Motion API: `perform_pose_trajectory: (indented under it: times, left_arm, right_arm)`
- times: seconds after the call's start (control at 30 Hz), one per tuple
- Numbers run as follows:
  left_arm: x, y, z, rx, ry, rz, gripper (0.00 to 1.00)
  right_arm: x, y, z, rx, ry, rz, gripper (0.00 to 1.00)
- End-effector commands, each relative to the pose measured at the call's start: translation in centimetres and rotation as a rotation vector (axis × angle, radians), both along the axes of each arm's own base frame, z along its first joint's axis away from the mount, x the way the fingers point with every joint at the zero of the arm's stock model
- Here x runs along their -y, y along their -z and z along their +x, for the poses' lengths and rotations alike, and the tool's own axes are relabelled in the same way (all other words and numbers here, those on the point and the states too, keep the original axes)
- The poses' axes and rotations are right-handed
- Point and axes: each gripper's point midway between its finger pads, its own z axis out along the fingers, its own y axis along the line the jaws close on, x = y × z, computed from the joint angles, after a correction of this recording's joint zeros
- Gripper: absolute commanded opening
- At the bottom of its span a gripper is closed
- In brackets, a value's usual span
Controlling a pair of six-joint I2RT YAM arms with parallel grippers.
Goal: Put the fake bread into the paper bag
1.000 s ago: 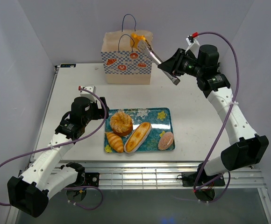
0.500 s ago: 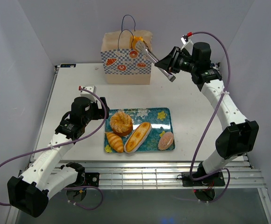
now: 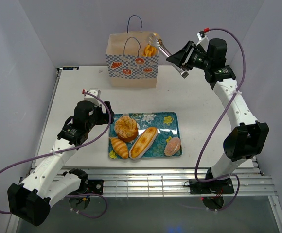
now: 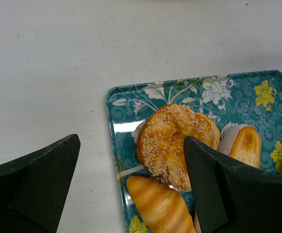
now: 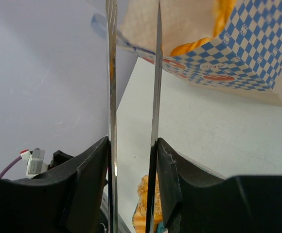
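White tabletop [image 3: 194,107], with the paper bag [image 3: 131,68] at its far edge. My right gripper [image 5: 131,145] clamps the tongs [image 3: 163,47], whose tips stand parted over the bag's mouth, an orange pastry [image 3: 149,50] just below them at the opening, so I judge this the release. My left gripper [image 4: 131,143] hangs wide apart beside the tray [image 3: 172,119]; next, the tongs must go down to one of the four breads [image 3: 143,142] there.

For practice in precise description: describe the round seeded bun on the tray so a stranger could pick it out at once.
Find the teal floral tray in the middle of the white table. The bun sits at its far left corner, behind the croissant and beside the long loaf. It alone is sprinkled all over with pale seeds.
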Motion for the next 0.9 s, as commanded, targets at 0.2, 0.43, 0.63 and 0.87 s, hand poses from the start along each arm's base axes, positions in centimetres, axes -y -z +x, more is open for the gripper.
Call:
perform_pose_trajectory:
  times: [0.2,0.43,0.63,0.87]
  left_arm:
    - [0.4,-1.9,0.4,0.042,0.014,-0.013,0.98]
    - [0.4,-1.9,0.3,0.042,0.014,-0.013,0.98]
    - [0.3,-2.0,0.3,0.049,0.010,-0.011,0.98]
    - [0.5,-2.3,0.1,0.062,0.025,-0.017,0.98]
  right_arm:
    - [0.6,-4.3,0.6,0.110,-0.027,0.048,0.49]
    - [1.1,-6.5,-2.0,0.187,-0.043,0.028,0.49]
    - [3.2,-3.1,-6.9,0.208,0.028,-0.063,0.48]
    - [5.1,3.2,-14.4,0.215,0.075,-0.163,0.48]
